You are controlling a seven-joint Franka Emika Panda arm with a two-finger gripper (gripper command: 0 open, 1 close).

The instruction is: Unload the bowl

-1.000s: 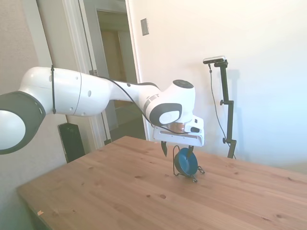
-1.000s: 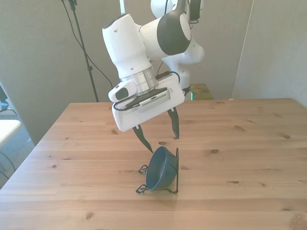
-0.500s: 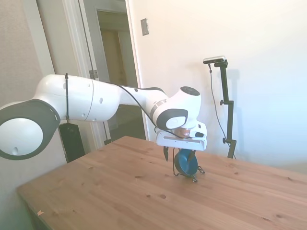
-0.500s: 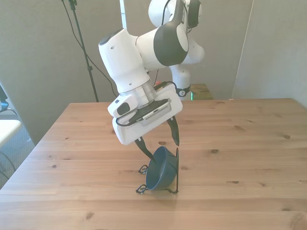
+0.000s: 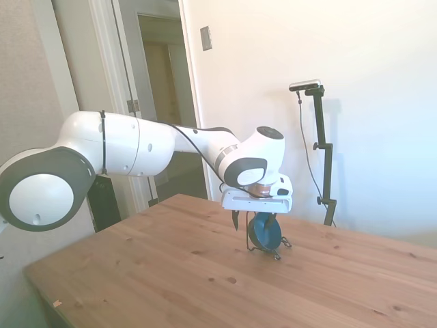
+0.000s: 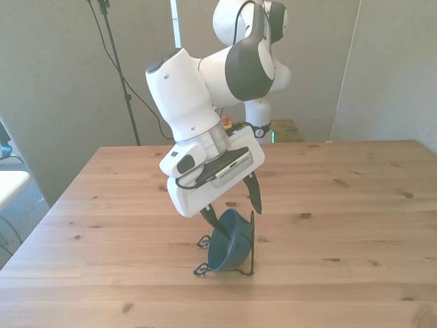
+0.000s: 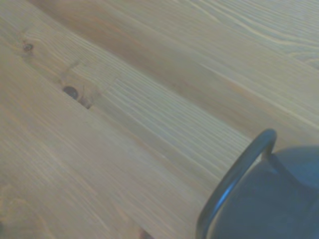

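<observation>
Pincer (image 6: pixel 234 204) open, empty above racked bowl (image 6: pixel 226 242), knotty wooden table (image 6: pixel 355 205), white walls

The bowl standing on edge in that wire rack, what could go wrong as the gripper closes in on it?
The bowl stands on edge against the thin wire rack. A closing finger could catch the wire and drag the rack along. The open gripper sits right at the rim; a shallow pinch might let the bowl slip onto the table.

The bowl (image 6: pixel 229 247) was dark blue outside, with a paler blue-grey inside, and its thin wire rack (image 6: pixel 251 239) was black. The gripper (image 6: pixel 232 210) had a white body and dark fingers (image 6: pixel 254 192). The tabletop (image 6: pixel 341 205) was light, honey-coloured wood, streaked with straight grain and dotted with dark knots.
</observation>
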